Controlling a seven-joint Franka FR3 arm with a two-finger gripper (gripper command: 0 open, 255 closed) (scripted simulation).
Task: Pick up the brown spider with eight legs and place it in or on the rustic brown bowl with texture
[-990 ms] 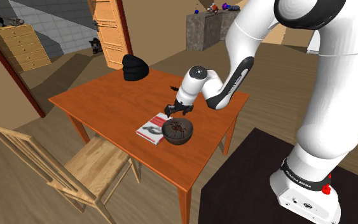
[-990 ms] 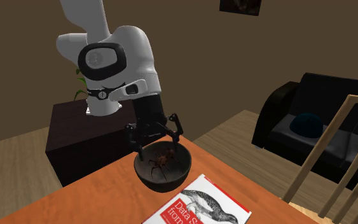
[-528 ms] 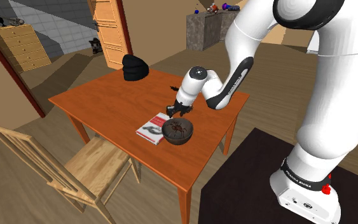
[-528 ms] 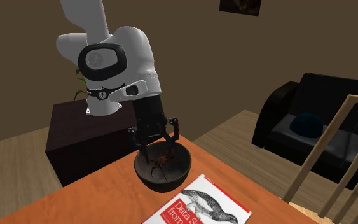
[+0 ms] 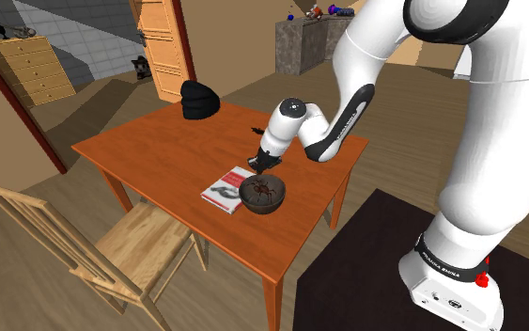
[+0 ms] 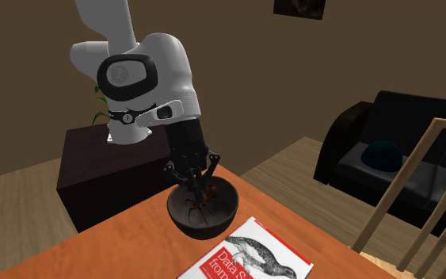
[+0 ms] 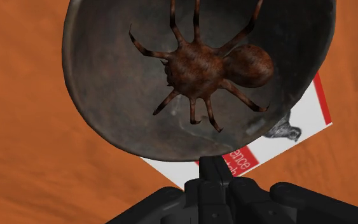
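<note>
The brown spider (image 7: 212,67) lies inside the dark brown bowl (image 7: 101,76), legs spread on its floor. My gripper (image 7: 210,168) hangs just above the bowl's rim with its black fingers met, nothing between them. In the second exterior view the gripper (image 6: 196,190) points down into the bowl (image 6: 213,218), with the spider (image 6: 200,201) just under the fingertips. From the shoulder view the bowl (image 5: 273,200) sits near the middle of the orange wooden table (image 5: 159,155), the spider (image 5: 263,190) in it and the gripper (image 5: 263,168) right above.
A white and red book (image 5: 223,188) lies beside the bowl. A black lump (image 5: 199,100) rests at the table's far corner. A wooden chair (image 5: 93,249) stands at the table's near side. A dark sofa (image 6: 395,162) stands beyond the table.
The fingers, wide apart a second ago, have come together over the bowl. The spider lies in the bowl as before, and the arm has hardly moved.
</note>
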